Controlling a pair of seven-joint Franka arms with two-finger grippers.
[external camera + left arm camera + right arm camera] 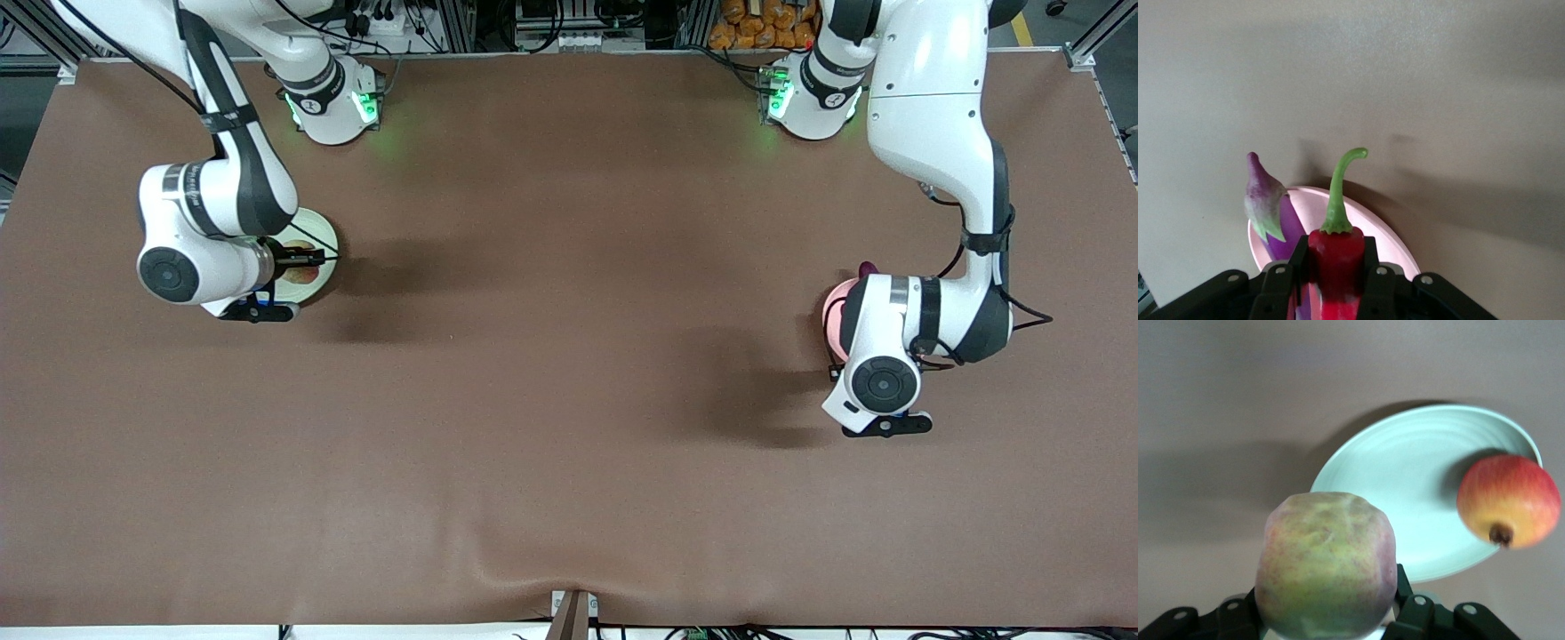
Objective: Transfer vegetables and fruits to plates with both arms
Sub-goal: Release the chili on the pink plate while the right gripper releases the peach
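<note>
Holding a glossy red chili pepper (1335,263), our left gripper (1335,280) hovers over the pink plate (1371,233) with the eggplant (1275,220); our right gripper (1328,617) clamps the yellow-pink peach (1327,563) above the green plate (1418,493), where the pomegranate (1508,501) lies.

A red chili pepper (1336,267) is held above the pink plate (1375,233), beside a purple eggplant (1275,217). A yellow-pink peach (1327,563) is held over the green plate (1418,487); a red pomegranate (1508,500) sits at its rim.

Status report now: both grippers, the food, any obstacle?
Left gripper shut on chili over pink plate, eggplant there. Right gripper holds peach; pomegranate on green plate. No obstacle seen.
</note>
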